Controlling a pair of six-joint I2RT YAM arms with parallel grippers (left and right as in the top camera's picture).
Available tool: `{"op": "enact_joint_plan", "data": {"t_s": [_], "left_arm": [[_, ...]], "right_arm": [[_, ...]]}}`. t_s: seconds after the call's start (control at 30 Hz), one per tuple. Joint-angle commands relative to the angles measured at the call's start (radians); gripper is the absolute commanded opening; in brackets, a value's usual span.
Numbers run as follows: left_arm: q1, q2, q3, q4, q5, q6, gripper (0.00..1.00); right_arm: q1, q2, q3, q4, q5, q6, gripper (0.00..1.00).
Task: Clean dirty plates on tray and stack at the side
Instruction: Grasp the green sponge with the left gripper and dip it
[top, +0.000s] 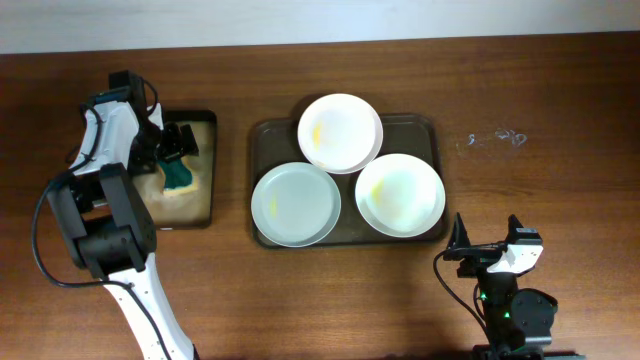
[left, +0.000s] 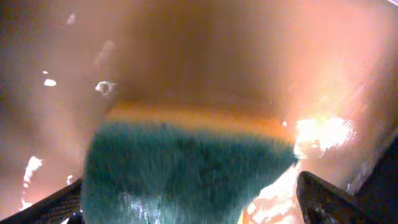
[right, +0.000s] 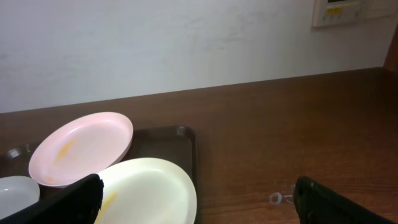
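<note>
Three white plates lie on the dark tray (top: 425, 125): a far plate (top: 340, 132) with a yellow smear, resting on the edges of the other two, a left plate (top: 295, 205), and a right plate (top: 400, 194) with faint yellow. My left gripper (top: 178, 150) is open over a teal and yellow sponge (top: 181, 178). In the left wrist view the sponge (left: 186, 168) fills the frame between the spread fingers (left: 186, 208). My right gripper (top: 490, 238) is open and empty, in front of the tray's right end. The right wrist view shows the gripper (right: 198, 190), the far plate (right: 81, 146), the right plate (right: 146, 190) and the tray rim (right: 188, 134).
The sponge lies in a small black tray with a wet tan bottom (top: 205, 195) at the left. A few water drops (top: 497, 138) sit on the brown table right of the big tray, also in the right wrist view (right: 277, 198). A white wall stands behind.
</note>
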Motion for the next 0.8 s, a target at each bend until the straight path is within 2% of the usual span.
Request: {"op": "enact_joint_plan", "data": {"t_s": [0.0, 0.03, 0.07, 0.1, 0.13, 0.17, 0.2, 0.23, 0.27, 0.43, 0.63, 0.67, 0.7, 0.73, 0.77], "left_arm": [[0.003, 0.027, -0.011, 0.036, -0.003, 0.009, 0.97], [0.001, 0.027, -0.011, 0.039, -0.003, 0.009, 0.78], [0.001, 0.027, -0.011, 0.039, -0.003, 0.009, 0.5], [0.001, 0.027, -0.011, 0.037, -0.003, 0.009, 0.08], [0.002, 0.027, -0.011, 0.034, -0.003, 0.009, 0.0], [0.003, 0.027, -0.011, 0.03, -0.003, 0.009, 0.0], [0.003, 0.027, -0.011, 0.023, -0.003, 0.009, 0.06], [0.003, 0.027, -0.011, 0.008, -0.002, 0.009, 0.97], [0.002, 0.027, -0.011, -0.013, -0.002, 0.009, 0.99], [0.001, 0.027, -0.011, -0.184, -0.002, 0.009, 0.99], [0.003, 0.027, -0.011, -0.162, -0.003, 0.009, 0.97], [0.003, 0.027, -0.011, -0.156, -0.003, 0.009, 0.74], [0.003, 0.027, -0.011, -0.151, -0.003, 0.009, 0.39], [0.003, 0.027, -0.011, -0.151, -0.003, 0.009, 0.18], [0.003, 0.027, -0.011, -0.152, -0.003, 0.009, 0.07]], "right_arm": [[0.005, -0.006, -0.008, -0.003, 0.009, -0.001, 0.98], [0.005, -0.006, -0.008, -0.003, 0.009, -0.001, 0.98], [0.005, -0.006, -0.008, -0.003, 0.009, -0.001, 0.98], [0.005, -0.006, -0.008, -0.003, 0.009, -0.001, 0.98], [0.005, -0.006, -0.008, -0.003, 0.009, -0.001, 0.98], [0.005, -0.006, -0.008, -0.003, 0.009, -0.001, 0.98], [0.005, -0.006, -0.008, -0.003, 0.009, -0.001, 0.98], [0.005, -0.006, -0.008, -0.003, 0.009, -0.001, 0.98], [0.005, -0.006, -0.008, -0.003, 0.009, -0.001, 0.98], [0.005, -0.006, -0.008, -0.003, 0.009, -0.001, 0.98], [0.005, -0.006, -0.008, -0.003, 0.009, -0.001, 0.98], [0.005, -0.006, -0.008, -0.003, 0.009, -0.001, 0.98], [0.005, -0.006, -0.008, -0.003, 0.009, -0.001, 0.99], [0.005, -0.006, -0.008, -0.003, 0.009, -0.001, 0.99], [0.005, -0.006, -0.008, -0.003, 0.009, -0.001, 0.98]]}}
